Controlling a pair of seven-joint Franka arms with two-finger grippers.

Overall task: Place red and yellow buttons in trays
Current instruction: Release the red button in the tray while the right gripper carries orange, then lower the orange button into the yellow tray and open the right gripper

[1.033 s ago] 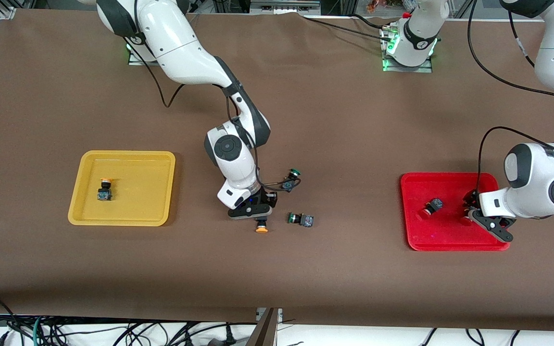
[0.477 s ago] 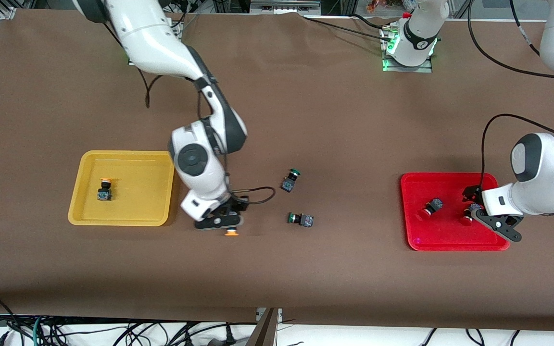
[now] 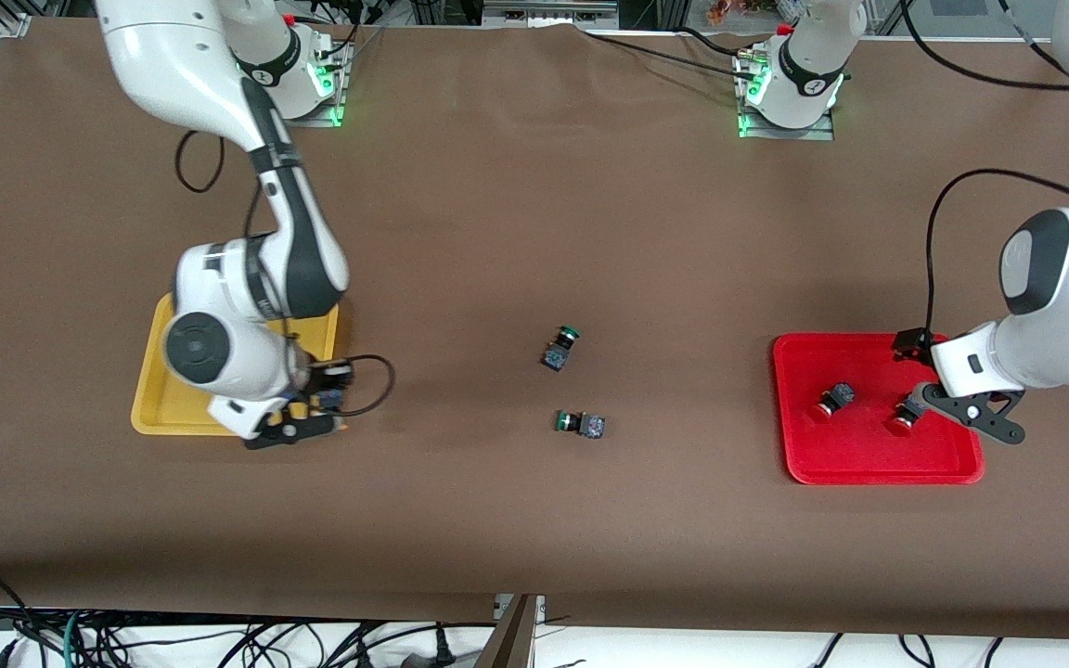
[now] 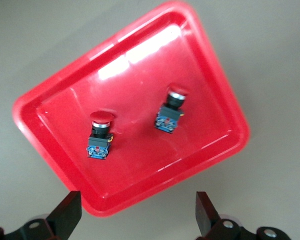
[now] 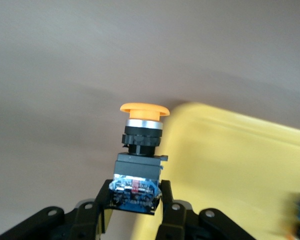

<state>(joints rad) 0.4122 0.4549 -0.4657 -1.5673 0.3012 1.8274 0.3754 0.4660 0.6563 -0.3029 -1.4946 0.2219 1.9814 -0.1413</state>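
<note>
My right gripper (image 3: 315, 419) is shut on the dark body of a yellow button (image 5: 140, 150) and holds it in the air over the corner of the yellow tray (image 3: 149, 410), as the right wrist view (image 5: 135, 197) shows. That tray (image 5: 230, 165) lies partly under my arm, which hides its other yellow button in the front view. My left gripper (image 3: 978, 415) is open and empty over the edge of the red tray (image 3: 869, 456). Two red buttons (image 3: 831, 401) (image 3: 906, 417) lie in that tray (image 4: 55, 100); the left wrist view shows both (image 4: 100, 136) (image 4: 171, 107).
Two green-capped buttons (image 3: 560, 348) (image 3: 581, 424) lie on the brown table (image 3: 534, 232) near its middle, between the trays. Cables hang along the table edge nearest to the front camera.
My right arm has carried the yellow button from the middle of the table to the yellow tray. My left gripper has drawn up and away from the second red button, which stays in the red tray.
</note>
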